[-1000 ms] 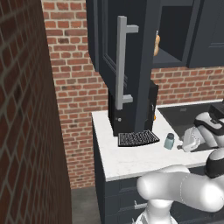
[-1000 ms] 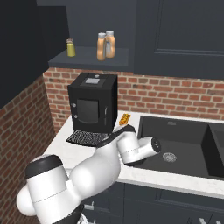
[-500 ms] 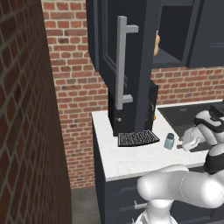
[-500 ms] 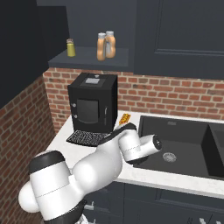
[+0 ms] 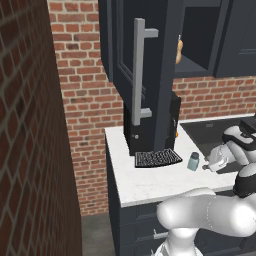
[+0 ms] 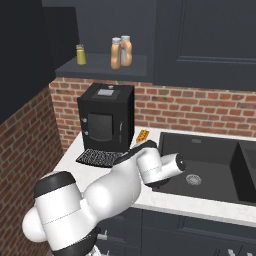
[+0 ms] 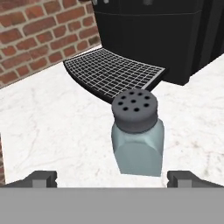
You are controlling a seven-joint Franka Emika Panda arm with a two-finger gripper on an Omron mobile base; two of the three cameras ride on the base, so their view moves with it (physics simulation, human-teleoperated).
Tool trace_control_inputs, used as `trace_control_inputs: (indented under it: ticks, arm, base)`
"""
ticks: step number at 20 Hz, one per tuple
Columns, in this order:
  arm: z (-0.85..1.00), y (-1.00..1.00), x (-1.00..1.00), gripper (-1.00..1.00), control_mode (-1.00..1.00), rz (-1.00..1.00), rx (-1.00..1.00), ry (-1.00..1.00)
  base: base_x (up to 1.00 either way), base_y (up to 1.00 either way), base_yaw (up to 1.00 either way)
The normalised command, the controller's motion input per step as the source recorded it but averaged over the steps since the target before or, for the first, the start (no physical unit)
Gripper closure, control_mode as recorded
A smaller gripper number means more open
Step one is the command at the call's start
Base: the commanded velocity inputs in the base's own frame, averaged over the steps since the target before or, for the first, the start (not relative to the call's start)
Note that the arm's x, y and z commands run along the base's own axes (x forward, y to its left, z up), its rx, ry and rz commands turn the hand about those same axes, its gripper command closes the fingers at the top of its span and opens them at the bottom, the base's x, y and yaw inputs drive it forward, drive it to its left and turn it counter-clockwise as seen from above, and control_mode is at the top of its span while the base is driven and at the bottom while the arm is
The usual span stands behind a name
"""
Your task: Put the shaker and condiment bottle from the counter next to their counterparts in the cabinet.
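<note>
While the shaker (image 7: 137, 135) stands upright on the table (image 7: 52, 127) just before the coffee machine's drip grille (image 7: 113, 74), the jaws sit spread wide just short of it, so advance level, centre on its glass body below the cap, then close.

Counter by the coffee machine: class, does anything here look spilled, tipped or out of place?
Nothing stands out. The shaker stands upright on the counter, cap on, nothing spilled, just in front of the coffee machine's grid tray. The open pincer is still short of it, not touching.
</note>
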Motion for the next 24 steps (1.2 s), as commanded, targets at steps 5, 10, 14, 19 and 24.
trace_control_inputs:
  ticks: [5,10,14,19,24]
  arm:
    - [0.0,0.0,0.0,-1.0,-1.0,0.0,0.01,0.0]
    - [0.0,0.0,0.05,-1.0,-1.0,0.0,0.0,0.0]
    - [0.0,0.0,0.09,-1.0,-1.0,0.0,0.0,0.0]
    - [0.0,0.0,0.18,-1.0,-1.0,0.0,0.0,0.0]
    - [0.0,0.0,0.15,-1.0,-1.0,0.0,0.02,0.01]
  base:
    - [0.0,0.0,0.0]
    - [0.0,0.0,0.0]
    - [0.0,0.0,0.0]
    - [0.0,0.0,0.0]
    - [0.0,0.0,0.0]
